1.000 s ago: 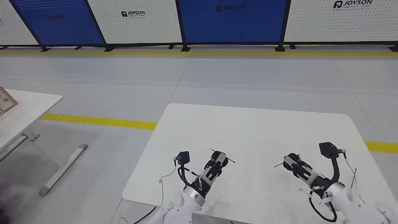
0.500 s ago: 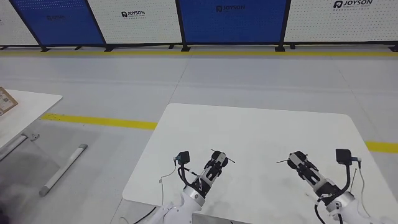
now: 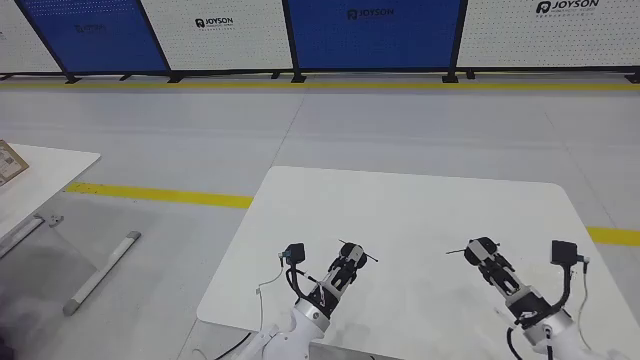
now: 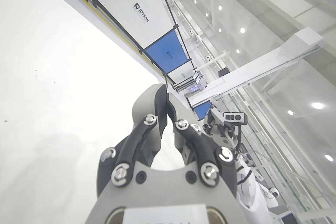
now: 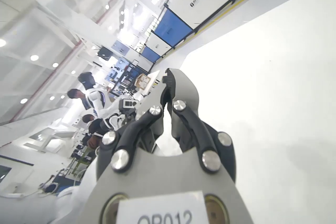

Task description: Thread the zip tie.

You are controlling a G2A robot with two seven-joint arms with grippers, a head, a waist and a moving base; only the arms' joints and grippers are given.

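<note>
I see blue and white pegboard panels (image 3: 375, 15) lining grey floor (image 3: 200, 130), yellow lines (image 3: 160, 195), bright ceiling lights (image 4: 242, 30) overhead.

Bare worktop (image 3: 420, 210) runs between the left gripper (image 3: 352, 252) and the right gripper (image 3: 474, 250), well apart, and on to its far edge: open room to pass. 2 thin obstacles reach into that gap: a black tie (image 3: 368, 255) across the left gripper's tip, and a strip (image 3: 455, 252), probably another tie, poking from the right.
</note>
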